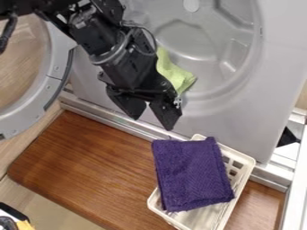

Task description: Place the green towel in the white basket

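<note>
The claw (pixel 153 124) hangs released, 2 fingers apart; for a sure grasp, it should straddle the green towel's (pixel 177 77) loose lower end, clear of the washer (pixel 240 114)

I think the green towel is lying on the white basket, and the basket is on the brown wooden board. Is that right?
Not quite: in the camera view, the green towel is up at the machine's round opening, partly behind the gripper. The white basket is on the brown wooden board, just as you said.
</note>
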`<state>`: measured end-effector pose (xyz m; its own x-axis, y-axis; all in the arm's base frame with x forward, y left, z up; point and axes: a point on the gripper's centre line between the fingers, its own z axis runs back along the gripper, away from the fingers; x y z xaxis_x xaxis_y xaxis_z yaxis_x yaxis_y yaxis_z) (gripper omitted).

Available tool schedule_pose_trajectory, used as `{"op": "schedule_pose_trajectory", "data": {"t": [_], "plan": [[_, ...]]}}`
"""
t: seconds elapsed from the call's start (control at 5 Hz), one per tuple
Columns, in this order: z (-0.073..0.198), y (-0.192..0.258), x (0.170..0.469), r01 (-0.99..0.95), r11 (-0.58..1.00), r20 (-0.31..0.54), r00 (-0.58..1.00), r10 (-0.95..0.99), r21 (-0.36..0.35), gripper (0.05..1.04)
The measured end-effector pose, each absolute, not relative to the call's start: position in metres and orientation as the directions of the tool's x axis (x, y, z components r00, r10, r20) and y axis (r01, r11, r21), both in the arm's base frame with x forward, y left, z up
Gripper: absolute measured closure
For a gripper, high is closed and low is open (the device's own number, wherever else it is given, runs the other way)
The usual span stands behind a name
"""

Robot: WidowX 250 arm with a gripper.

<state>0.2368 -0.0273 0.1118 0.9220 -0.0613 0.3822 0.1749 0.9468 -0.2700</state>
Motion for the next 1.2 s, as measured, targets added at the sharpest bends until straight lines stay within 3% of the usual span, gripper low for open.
{"op": "schedule_pose_trajectory", "data": {"t": [0.6, 1.2], "plan": [[0.085, 0.005, 0.243, 0.058, 0.964, 0.303, 0.953, 0.024, -0.259, 0.083], [0.072, 0.027, 0.303, 0.028, 0.984, 0.345, 0.938, 0.036, -0.178, 0.083]]}}
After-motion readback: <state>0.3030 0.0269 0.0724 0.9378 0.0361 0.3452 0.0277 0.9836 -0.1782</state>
